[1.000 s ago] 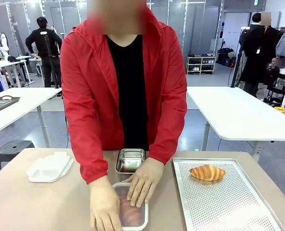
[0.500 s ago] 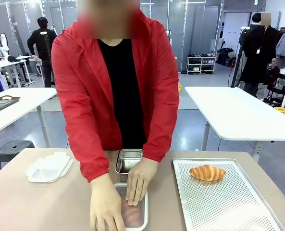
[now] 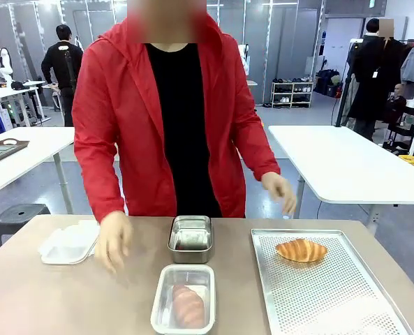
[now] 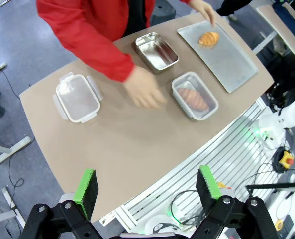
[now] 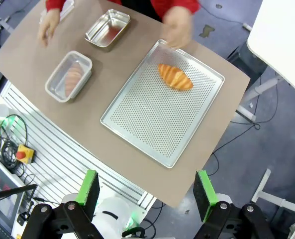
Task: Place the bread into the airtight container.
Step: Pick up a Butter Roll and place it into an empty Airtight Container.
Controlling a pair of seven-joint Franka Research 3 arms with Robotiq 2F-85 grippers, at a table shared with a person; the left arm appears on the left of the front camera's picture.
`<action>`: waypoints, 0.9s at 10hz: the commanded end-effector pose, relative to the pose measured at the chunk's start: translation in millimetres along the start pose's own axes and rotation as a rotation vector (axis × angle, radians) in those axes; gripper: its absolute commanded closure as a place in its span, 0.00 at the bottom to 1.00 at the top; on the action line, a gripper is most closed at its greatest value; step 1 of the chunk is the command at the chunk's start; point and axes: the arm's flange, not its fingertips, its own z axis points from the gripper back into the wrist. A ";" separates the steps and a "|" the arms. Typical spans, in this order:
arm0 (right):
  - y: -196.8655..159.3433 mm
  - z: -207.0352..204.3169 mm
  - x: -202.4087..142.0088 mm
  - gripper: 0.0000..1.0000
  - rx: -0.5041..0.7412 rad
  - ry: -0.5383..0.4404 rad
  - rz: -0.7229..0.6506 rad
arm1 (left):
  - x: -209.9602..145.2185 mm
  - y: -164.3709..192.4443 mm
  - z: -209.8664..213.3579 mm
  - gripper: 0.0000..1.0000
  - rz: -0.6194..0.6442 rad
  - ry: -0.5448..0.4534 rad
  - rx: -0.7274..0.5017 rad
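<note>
A golden croissant [image 3: 301, 250] lies on its side near the far end of a silver tray [image 3: 332, 300] full of little holes. The tray sits on the right part of the brown tabletop [image 3: 53, 300]. The croissant is long, shiny and striped, with pointy ends. It lies in the open on the tray.

To the left of the tray, near the front edge, is a small clear container [image 3: 188, 269] with no lid on top. Another bread [image 3: 188, 306], brown and pink, lies inside it. Just behind it stands an open steel box [image 3: 190, 237], shiny inside. Far to the left is a loose white plastic lid [image 3: 70, 242] with clip flaps.

A person in a red jacket [image 3: 109, 139] stands at the far side. One of the person's hands [image 3: 113, 239] hangs blurry over the tabletop, between the plastic lid and the open steel box. The other hand [image 3: 280, 190] is lifted beyond the far corner of the tray.

The robot's left hand [image 4: 147, 184] is high above the tabletop, spread wide, holding nothing. The robot's right hand [image 5: 147, 188] is high above the tray's near edge, also spread wide, holding nothing.
</note>
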 end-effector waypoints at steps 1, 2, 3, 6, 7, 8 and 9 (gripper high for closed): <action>-1.4 -1.6 4.6 0.05 0.011 0.006 0.010 | 2.7 -0.8 2.1 0.00 -0.010 -0.001 -0.010; -1.6 -4.9 9.5 0.05 -0.004 0.022 0.032 | 2.7 -0.8 2.1 0.00 -0.010 -0.001 -0.010; -2.6 -8.4 14.4 0.05 -0.009 0.033 0.050 | 2.7 -0.8 2.1 0.00 -0.010 -0.001 -0.010; -8.1 -34.9 38.1 0.05 0.020 0.062 0.111 | 2.7 -0.8 2.1 0.00 -0.010 -0.001 -0.010; -9.5 -49.1 47.7 0.05 0.005 0.074 0.148 | 2.7 -0.8 2.1 0.00 -0.010 -0.001 -0.010; -9.7 -63.9 56.3 0.05 -0.009 0.085 0.190 | 2.7 -0.8 2.1 0.00 -0.010 -0.001 -0.010; -12.7 -85.4 67.7 0.05 0.016 0.095 0.233 | 2.7 -0.8 2.1 0.00 -0.010 -0.001 -0.010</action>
